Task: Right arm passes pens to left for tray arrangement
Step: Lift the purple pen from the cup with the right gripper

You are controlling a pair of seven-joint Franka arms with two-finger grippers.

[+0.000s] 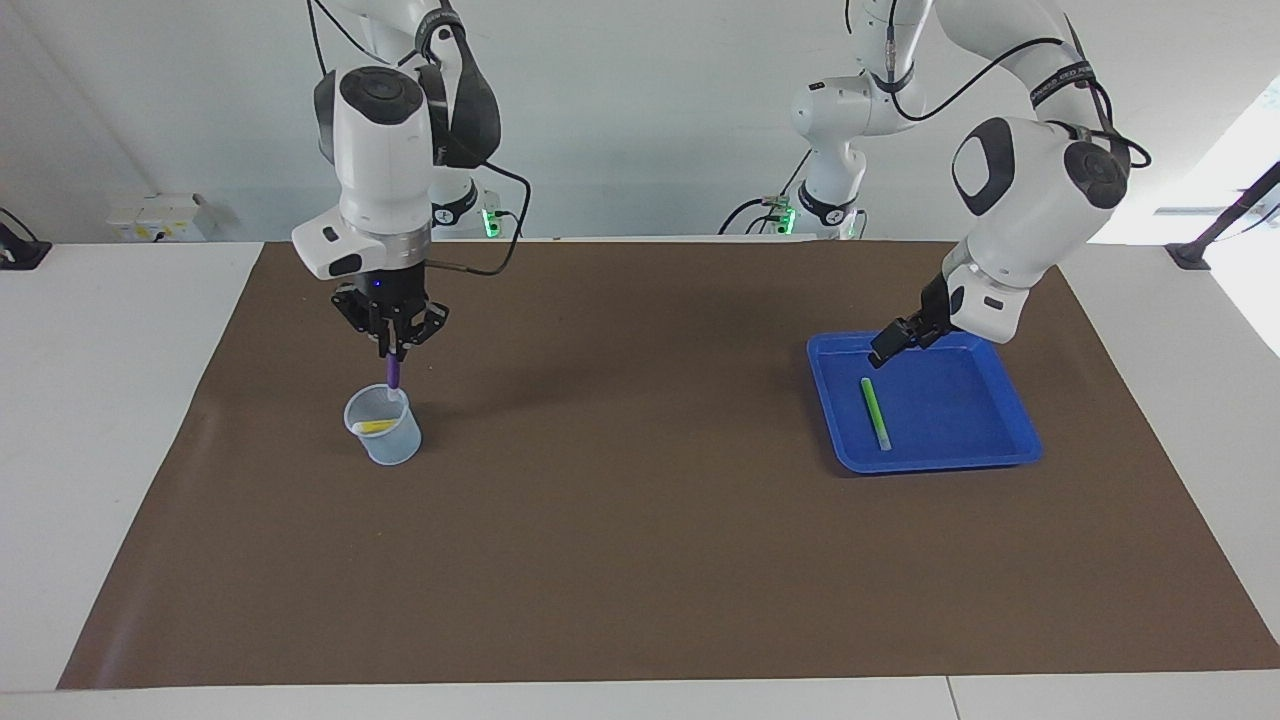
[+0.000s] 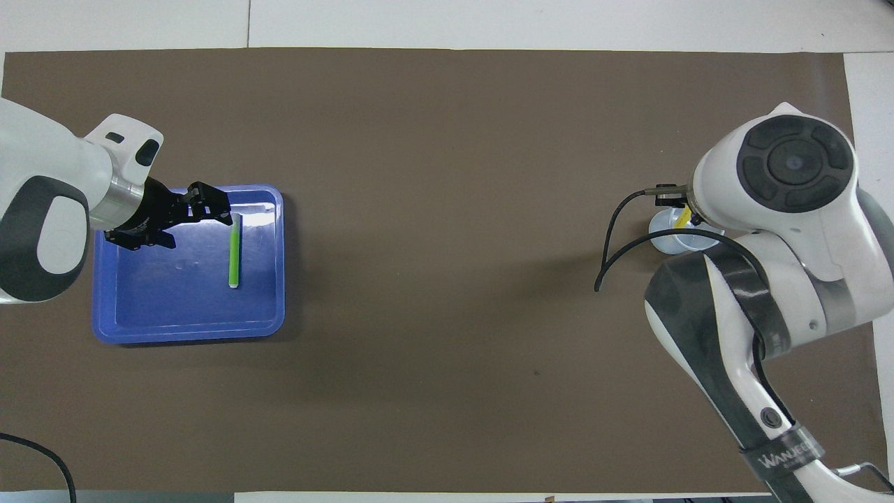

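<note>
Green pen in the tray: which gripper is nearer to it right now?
Left. The left gripper hangs over the blue tray, where the green pen lies. The right gripper is over the clear cup at the right arm's end, gripping the purple pen.

Right arm (image 1: 385, 140), upper left of the facing view: glossy white shell, dark grey round joint cap, silver wrist ring, black gripper (image 1: 393, 350) with small blue light, thin black cable plugged at wrist.

Left arm (image 1: 1030, 190), upper right: matching white shell, grey oval panels, black cable loops, black gripper (image 1: 884, 350). Black strap, white "WANJEER" lettering, lower right of overhead view.
</note>
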